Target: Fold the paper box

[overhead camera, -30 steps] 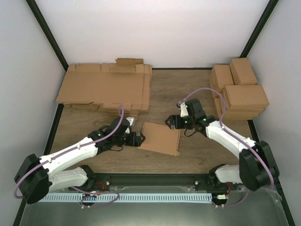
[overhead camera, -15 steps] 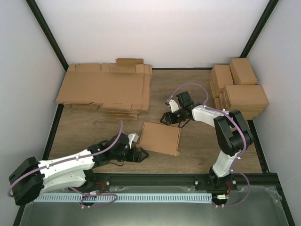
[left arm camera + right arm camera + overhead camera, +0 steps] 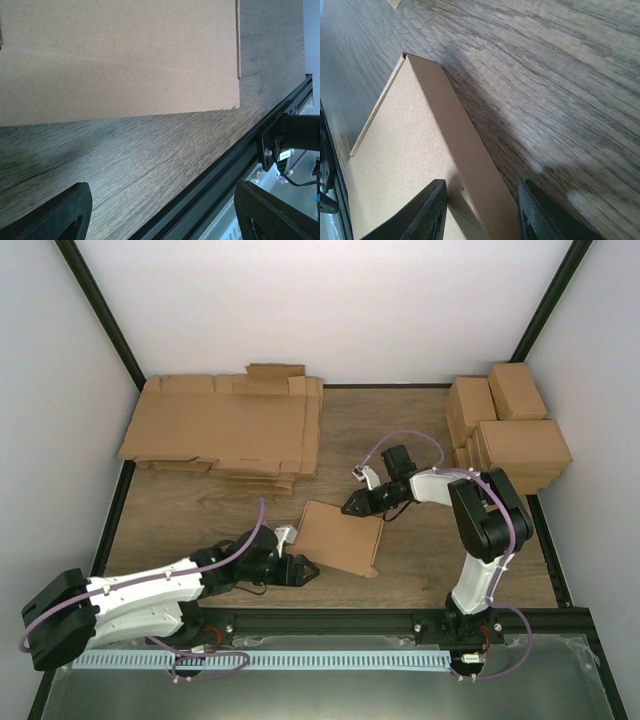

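The paper box [image 3: 338, 538] is a closed, shallow brown cardboard box lying flat on the wooden table. My left gripper [image 3: 303, 570] is open and empty, low by the box's near-left corner and just apart from it. In the left wrist view the box [image 3: 120, 55] fills the top, beyond my spread left gripper [image 3: 162, 215]. My right gripper [image 3: 352, 508] is open at the box's far edge. In the right wrist view its fingers [image 3: 432, 210] stand on either side of the box's far side wall [image 3: 470, 160], with the right gripper [image 3: 480, 215] not closed on it.
A pile of flat cardboard sheets [image 3: 225, 430] lies at the back left. Stacked finished boxes [image 3: 505, 430] stand at the back right. A black rail [image 3: 330, 620] runs along the table's near edge, and also shows in the left wrist view [image 3: 240, 155].
My left gripper drew back from the box's left edge toward the near rail. My right arm swung in and its gripper came down onto the box's far edge. The box turned slightly.
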You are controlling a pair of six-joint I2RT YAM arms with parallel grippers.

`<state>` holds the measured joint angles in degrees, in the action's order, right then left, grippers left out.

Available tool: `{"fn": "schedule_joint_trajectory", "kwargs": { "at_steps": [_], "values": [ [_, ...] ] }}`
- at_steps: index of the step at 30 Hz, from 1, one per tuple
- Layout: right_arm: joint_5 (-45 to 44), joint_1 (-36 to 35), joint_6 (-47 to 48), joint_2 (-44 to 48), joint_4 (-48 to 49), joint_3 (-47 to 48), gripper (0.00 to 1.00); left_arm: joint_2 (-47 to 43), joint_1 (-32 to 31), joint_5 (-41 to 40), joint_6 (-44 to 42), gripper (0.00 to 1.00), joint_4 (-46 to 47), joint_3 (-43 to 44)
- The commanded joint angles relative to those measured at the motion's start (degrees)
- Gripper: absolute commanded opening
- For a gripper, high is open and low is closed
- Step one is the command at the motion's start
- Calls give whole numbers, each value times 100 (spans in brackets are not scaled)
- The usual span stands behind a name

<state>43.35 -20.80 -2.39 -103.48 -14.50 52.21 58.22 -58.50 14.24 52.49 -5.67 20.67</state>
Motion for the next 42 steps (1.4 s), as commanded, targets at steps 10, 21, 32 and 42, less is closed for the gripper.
{"fn": "schedule_joint_trajectory", "kwargs": {
  "at_steps": [10, 21, 32, 42],
  "values": [
    [70, 63, -107, -275, 209, -165, 17, -74, -23, -64, 55, 79, 100, 126],
    [119, 399, -311, -498, 321, -68, 16, -322, -21, -450, 163, 70, -376, 178],
    [-34, 482, -345, -579, 304, 9, 16, 209, 16, -748, 725, 11, 152, -150],
    [32, 476, -334, -456, 271, -28, 17, 2254, 200, -1004, 98, 4, 775, 1174]
  ]
}}
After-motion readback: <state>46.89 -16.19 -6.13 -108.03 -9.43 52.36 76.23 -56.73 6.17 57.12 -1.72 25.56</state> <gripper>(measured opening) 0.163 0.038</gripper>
